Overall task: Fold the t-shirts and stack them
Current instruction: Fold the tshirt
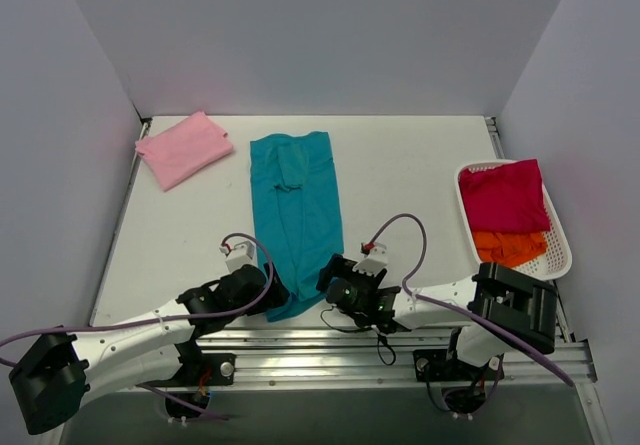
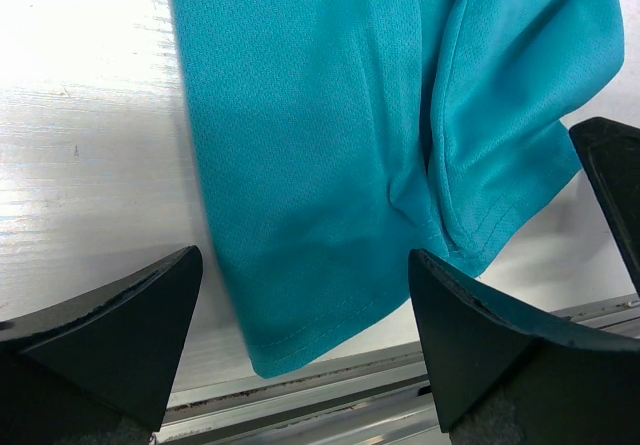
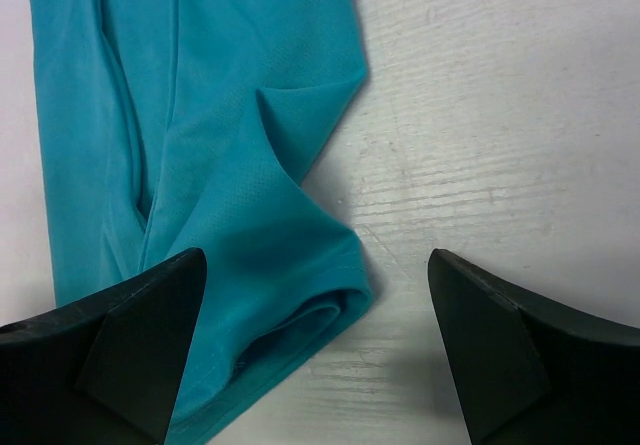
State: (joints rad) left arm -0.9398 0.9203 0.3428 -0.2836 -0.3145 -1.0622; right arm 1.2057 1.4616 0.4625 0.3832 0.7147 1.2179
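Note:
The teal t-shirt (image 1: 295, 205) lies on the table as a long narrow strip, sides folded in, running from the far middle to the near edge. My left gripper (image 1: 268, 295) is open at the shirt's near left hem corner (image 2: 300, 305), which lies between its fingers (image 2: 130, 325). My right gripper (image 1: 330, 280) is open at the near right hem corner (image 3: 300, 295), with a rumpled fold of cloth between its fingers (image 3: 500, 335). A folded light pink t-shirt (image 1: 184, 149) lies at the far left. The magenta t-shirt (image 1: 505, 197) and orange t-shirt (image 1: 510, 246) lie in the basket.
A white plastic basket (image 1: 466, 205) stands at the right edge of the table. A metal rail (image 2: 400, 385) runs along the near table edge under the grippers. Grey walls close in the table on three sides.

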